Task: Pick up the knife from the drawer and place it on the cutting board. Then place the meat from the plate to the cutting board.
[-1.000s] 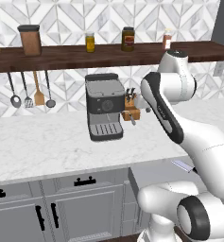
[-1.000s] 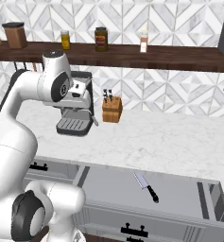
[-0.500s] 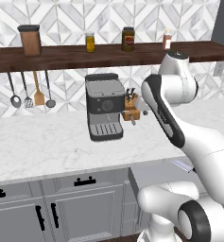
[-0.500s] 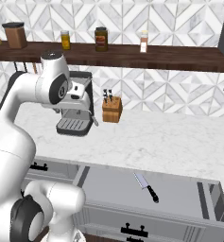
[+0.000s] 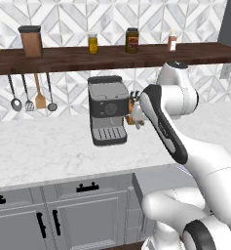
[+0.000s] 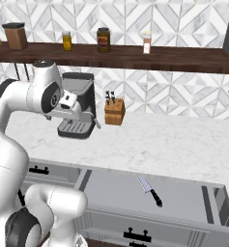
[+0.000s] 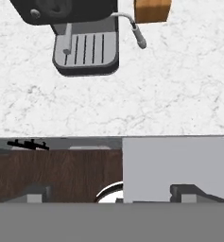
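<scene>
- The knife [image 6: 150,190] lies flat on the floor of the open drawer [image 6: 183,202], roughly mid-drawer, nothing touching it.
- Its long axis runs diagonally: the silvery blade points up-left toward the tabletop [image 6: 174,144], the black handle down-right toward the drawer front.
- The fingers [image 7: 35,194] are spread wide and hold nothing; in the hand view their tips rise at the lower edge, well apart, above the drawer's grey interior and the brown floor beside it.
- On the tabletop behind the drawer stand a coffee machine [image 6: 79,111] and, just beside it, a wooden knife block [image 6: 114,112].
- Jars line the wall shelf [image 6: 135,55] above.
</scene>
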Robot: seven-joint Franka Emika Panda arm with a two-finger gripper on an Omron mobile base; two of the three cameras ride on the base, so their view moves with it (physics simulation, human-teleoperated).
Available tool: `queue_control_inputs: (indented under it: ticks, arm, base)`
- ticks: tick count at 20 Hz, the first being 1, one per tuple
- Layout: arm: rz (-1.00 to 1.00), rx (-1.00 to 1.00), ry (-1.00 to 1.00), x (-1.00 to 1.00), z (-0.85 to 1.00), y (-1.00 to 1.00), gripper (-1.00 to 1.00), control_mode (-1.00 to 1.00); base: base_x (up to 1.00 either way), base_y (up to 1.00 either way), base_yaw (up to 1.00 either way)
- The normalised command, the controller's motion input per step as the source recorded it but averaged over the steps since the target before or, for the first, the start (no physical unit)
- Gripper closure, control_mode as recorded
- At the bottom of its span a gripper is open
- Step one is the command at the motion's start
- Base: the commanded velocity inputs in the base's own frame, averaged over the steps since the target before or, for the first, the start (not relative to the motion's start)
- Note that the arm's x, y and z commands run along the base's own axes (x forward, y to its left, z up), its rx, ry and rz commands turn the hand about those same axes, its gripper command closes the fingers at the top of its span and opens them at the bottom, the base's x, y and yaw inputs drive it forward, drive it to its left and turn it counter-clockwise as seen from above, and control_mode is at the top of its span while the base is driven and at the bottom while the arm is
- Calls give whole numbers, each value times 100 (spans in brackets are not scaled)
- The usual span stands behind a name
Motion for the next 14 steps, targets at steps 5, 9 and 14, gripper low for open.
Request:
queue_control_inputs:
  ticks: [5, 9, 14]
  arm:
    - [-40, 11, -6, -23, -26, 84, -100, -100]
    - [-3, 11, 0, 15, 0, -74, -100, -100]
    - [-1, 13, 0, 13, 0, -100, -100, -100]
  base:
    - [0, 0, 0]
    - [0, 0, 0]
    - [0, 0, 0]
